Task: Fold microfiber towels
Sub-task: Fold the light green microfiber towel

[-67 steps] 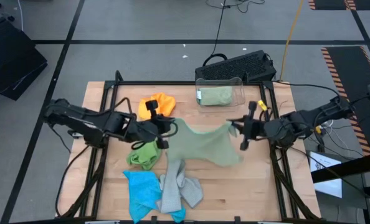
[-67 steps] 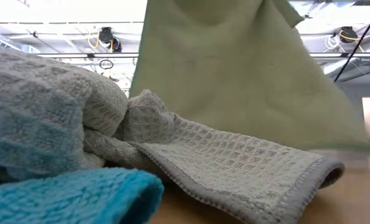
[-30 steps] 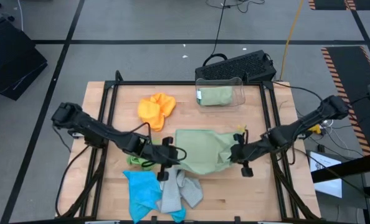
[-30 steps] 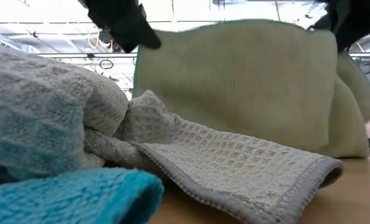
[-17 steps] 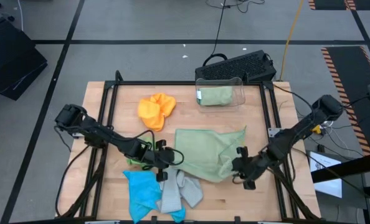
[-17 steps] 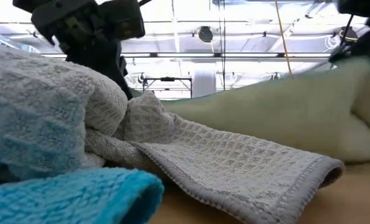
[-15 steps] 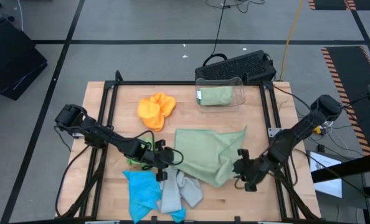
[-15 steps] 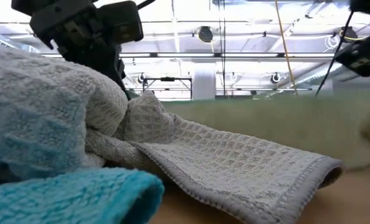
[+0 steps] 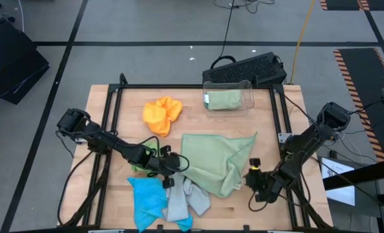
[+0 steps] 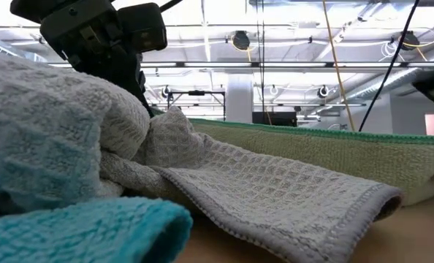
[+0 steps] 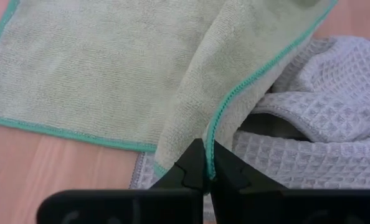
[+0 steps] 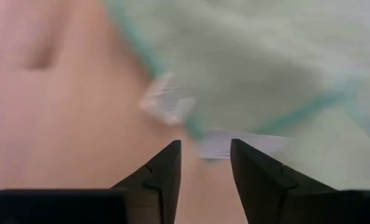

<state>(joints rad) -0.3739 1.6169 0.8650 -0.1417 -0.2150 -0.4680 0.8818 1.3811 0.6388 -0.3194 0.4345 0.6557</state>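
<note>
Left fingers pinch one towel corner; right fingers stand apart, holding nothing

The left gripper [image 11: 205,171] is clamped on the green-stitched edge of the pale towel [image 9: 213,158], likely pinning that corner so the cloth stays flat for a fold. The right gripper [image 12: 203,163] has its fingers parted just off the towel's other near corner, where a white tag [image 12: 166,102] shows, with bare table [image 9: 244,213] beneath it. The towel lies spread mid-table, its left edge lapping the grey towel [image 9: 185,197]; blue [image 9: 147,197], bright green [image 9: 147,167] and orange [image 9: 161,114] towels lie unfolded nearby
</note>
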